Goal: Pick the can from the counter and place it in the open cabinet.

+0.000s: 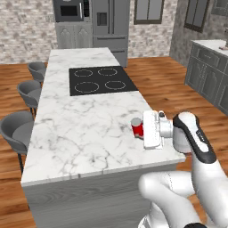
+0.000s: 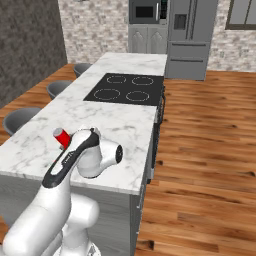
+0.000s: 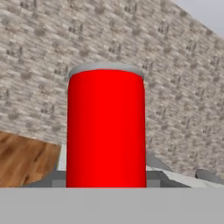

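In the left base view the claw (image 1: 141, 129) hides the can (image 1: 136, 128) at its 3 o'clock side. In the right base view the arm covers the can's lower half. The hand view's bottom edge cuts off its base.

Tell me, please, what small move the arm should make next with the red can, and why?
Probably carry it toward the cabinet. The gripper looks shut on the small red cylindrical can with a silver top, which fills the hand view and is held tilted above the white marble island counter. It is already clear of the counter, so it can be carried to the cabinet.
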